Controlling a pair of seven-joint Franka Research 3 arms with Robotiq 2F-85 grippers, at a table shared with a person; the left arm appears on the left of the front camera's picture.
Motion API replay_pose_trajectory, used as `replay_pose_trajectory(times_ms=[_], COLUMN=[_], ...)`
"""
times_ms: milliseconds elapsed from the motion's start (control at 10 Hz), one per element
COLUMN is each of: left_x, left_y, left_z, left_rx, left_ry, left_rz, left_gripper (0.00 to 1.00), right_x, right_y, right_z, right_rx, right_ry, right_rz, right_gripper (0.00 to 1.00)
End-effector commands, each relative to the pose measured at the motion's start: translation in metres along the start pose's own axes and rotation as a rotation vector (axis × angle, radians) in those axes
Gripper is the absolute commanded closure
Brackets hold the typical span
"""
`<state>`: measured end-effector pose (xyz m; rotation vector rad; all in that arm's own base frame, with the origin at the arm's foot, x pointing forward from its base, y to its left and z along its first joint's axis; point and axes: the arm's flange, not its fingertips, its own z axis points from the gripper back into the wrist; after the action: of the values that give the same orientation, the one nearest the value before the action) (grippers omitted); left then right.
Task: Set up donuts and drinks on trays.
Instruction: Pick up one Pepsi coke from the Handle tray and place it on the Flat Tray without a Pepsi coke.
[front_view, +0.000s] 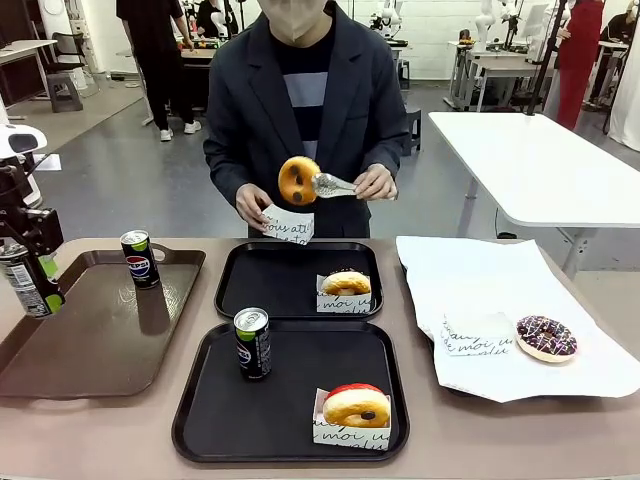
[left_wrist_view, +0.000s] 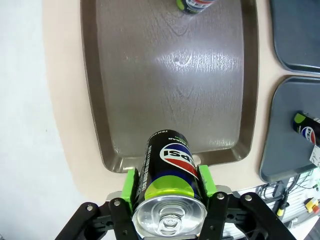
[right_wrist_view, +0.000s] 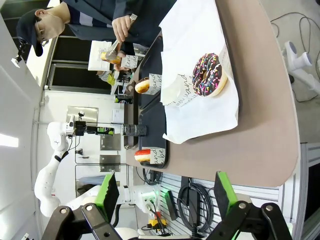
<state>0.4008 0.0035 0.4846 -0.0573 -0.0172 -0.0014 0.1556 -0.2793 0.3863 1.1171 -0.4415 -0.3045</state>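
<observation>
Can (left_wrist_view: 170, 160) is held upright in the closed fingers of the left gripper (left_wrist_view: 168, 186), over the left rim of the brown tray (left_wrist_view: 170, 75). To the right of that tray, the far black tray (front_view: 270, 280) is seen with a donut (front_view: 345, 283) but no can, so a rightward carry is judged to be needed. Well to the right again, the right gripper (right_wrist_view: 166, 196) is seen wide open, with nothing held.

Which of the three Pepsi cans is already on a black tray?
The upright can on the near black tray. A second can stands on the brown tray; the left gripper holds a third can.
</observation>
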Motion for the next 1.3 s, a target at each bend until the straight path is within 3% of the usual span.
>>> replay_pose_trajectory(times_ms=[0, 300, 600, 800, 1000, 1100, 1200], left_x=[0.004, 0.039, 0.084, 0.097, 0.072, 0.036, -0.001], left_y=[-0.031, -0.101, -0.182, -0.210, -0.188, -0.152, -0.115], left_z=[0.012, 0.020, -0.006, -0.027, -0.028, -0.015, -0.003], left_rx=[0.032, 0.036, 0.007, 0.006, 0.019, 0.038, 0.019], left_ry=[-0.094, -0.139, -0.110, -0.086, -0.006, 0.070, 0.083], left_rz=[-0.078, -0.197, -0.327, -0.362, -0.388, -0.431, -0.492], left_gripper=[0.42, 0.42, 0.42, 0.42, 0.42, 0.42, 0.42], right_x=[0.000, 0.000, 0.000, 0.000, 0.000, 0.000, 0.000], right_y=[0.000, 0.000, 0.000, 0.000, 0.000, 0.000, 0.000], right_z=[-0.001, -0.001, -0.001, -0.001, -0.001, -0.001, -0.001], right_rx=[0.021, 0.021, 0.021, 0.021, 0.021, 0.021, 0.021], right_ry=[-0.014, -0.014, -0.014, -0.014, -0.014, -0.014, -0.014], right_rz=[0.018, 0.018, 0.018, 0.018, 0.018, 0.018, 0.018], right_gripper=[0.00, 0.00, 0.00, 0.00, 0.00, 0.00, 0.00])
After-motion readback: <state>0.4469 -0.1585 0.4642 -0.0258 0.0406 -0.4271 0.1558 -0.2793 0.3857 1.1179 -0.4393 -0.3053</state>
